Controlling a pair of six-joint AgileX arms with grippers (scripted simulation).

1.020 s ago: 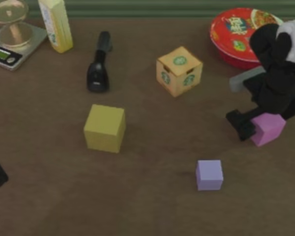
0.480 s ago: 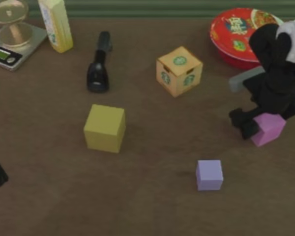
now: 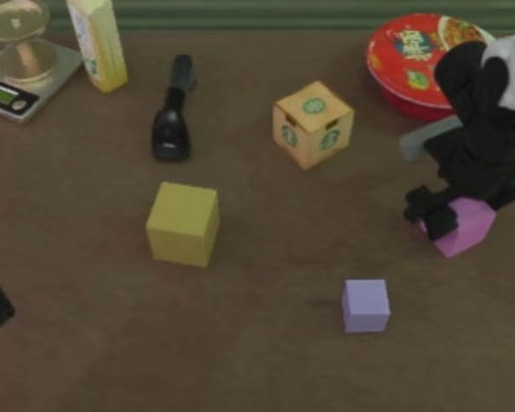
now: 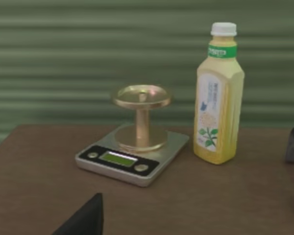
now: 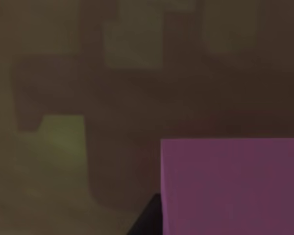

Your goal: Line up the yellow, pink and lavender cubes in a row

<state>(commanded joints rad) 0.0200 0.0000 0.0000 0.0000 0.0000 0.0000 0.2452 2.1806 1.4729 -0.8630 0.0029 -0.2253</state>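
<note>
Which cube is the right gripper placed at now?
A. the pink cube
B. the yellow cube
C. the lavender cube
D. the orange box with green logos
A: in the top view the right gripper sits at the pink cube; the other cubes lie apart.

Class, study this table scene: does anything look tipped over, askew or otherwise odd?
Nothing is spilled or damaged. The orange-tan box sits turned at an angle to the table edges, and the pink cube sits skewed under the right gripper. The bottle stands upright.
</note>
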